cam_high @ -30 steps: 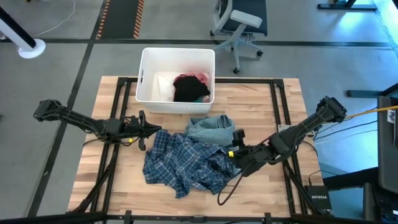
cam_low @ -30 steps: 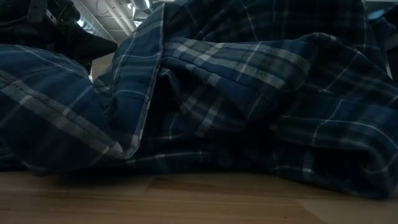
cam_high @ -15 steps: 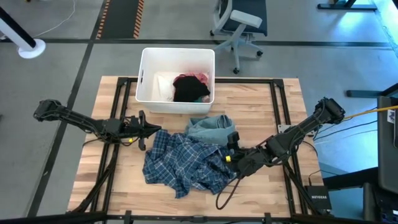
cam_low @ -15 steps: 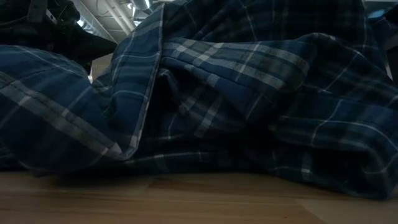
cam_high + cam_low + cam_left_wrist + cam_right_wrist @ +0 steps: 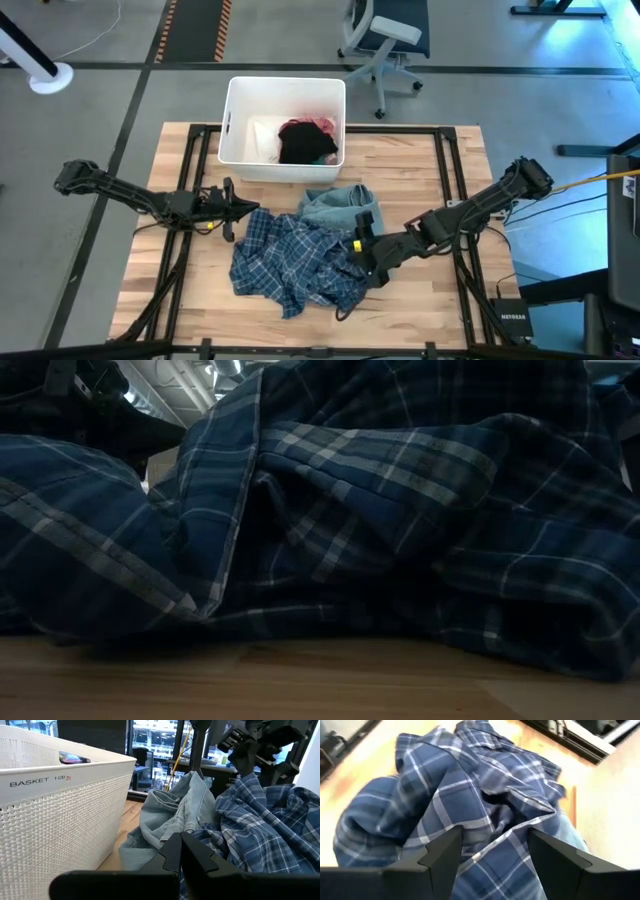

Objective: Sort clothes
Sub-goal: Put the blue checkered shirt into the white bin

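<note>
Two dark arms work over the one wooden table (image 5: 200,300); the right gripper (image 5: 366,262) hangs low over the right edge of the plaid shirt (image 5: 295,265), and its wrist view shows its two fingers (image 5: 555,865) spread wide with the navy-white cloth filling the gap between them, nothing pinched; the left gripper (image 5: 243,207) lies near the shirt's upper left corner, its two fingers (image 5: 192,852) pressed together into one dark wedge, pointing at the heap but gripping nothing that I can see.

Two garments lie on the table: the plaid shirt, crumpled across the middle, and one light blue denim piece (image 5: 335,203) bunched against its upper right side, touching it; from the low view the shirt (image 5: 380,510) fills almost everything, resting on the wood.

One white basket (image 5: 236,120) stands at the table's far edge, just behind the denim; inside it I count a black item (image 5: 303,140) heaped on top, a pink item (image 5: 322,124) peeking out behind it, a white item (image 5: 262,135) to its left, and a sliver of teal (image 5: 327,157) under its near edge; how many separate pieces lie under them I cannot tell. The left wrist view shows the basket's perforated wall (image 5: 60,820) just beside the denim (image 5: 170,815).

One office chair (image 5: 385,40) stands on the floor beyond the table.
</note>
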